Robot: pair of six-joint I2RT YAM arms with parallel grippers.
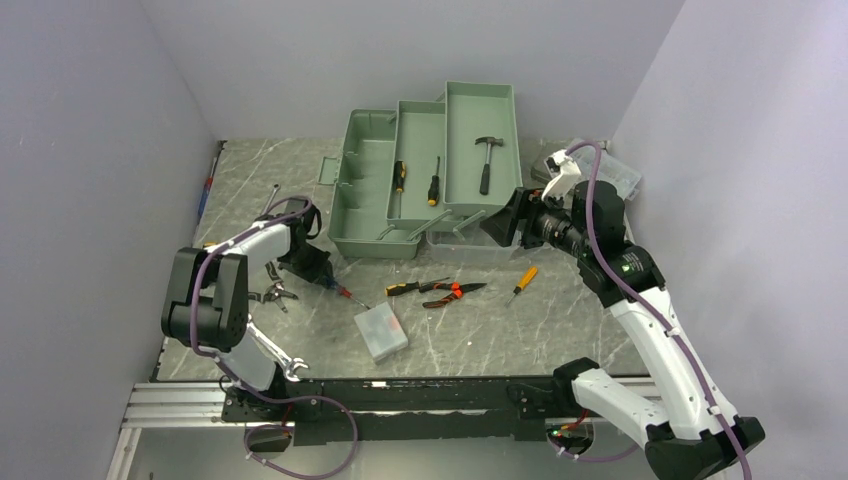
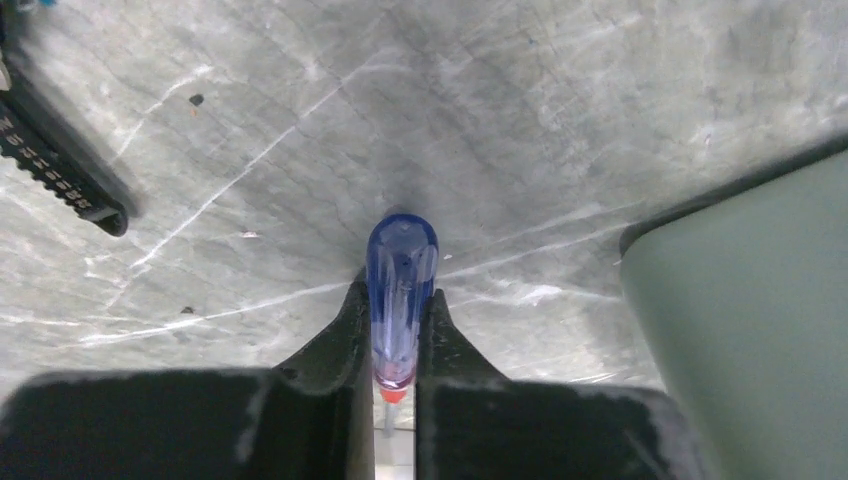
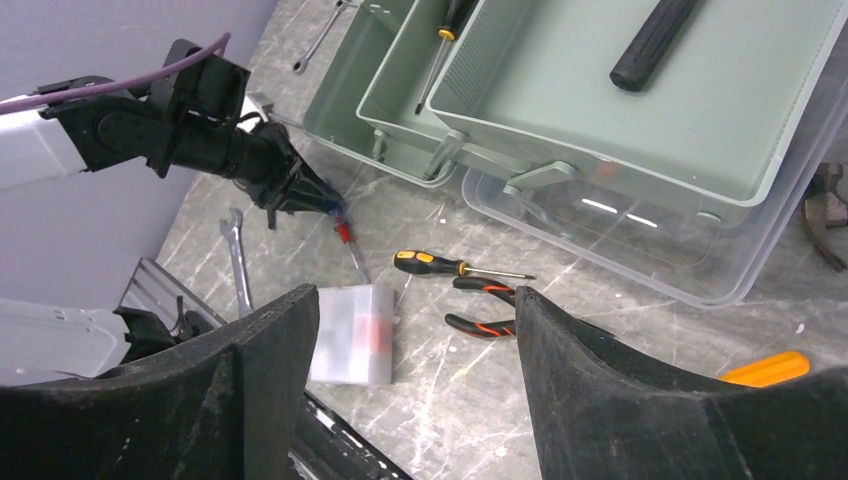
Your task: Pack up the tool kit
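Tool kit open, just right of left pincer — clamping blue screwdriver.

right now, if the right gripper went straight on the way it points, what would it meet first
Likely the orange-and-black pliers on the table, roughly dead ahead of the right gripper; depth is unclear.

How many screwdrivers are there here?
5 for sure: two screwdrivers in the tool kit, a black-and-yellow one and an orange one on the table, a blue-handled one in the left tool. A blue rod by the left wall may be another.
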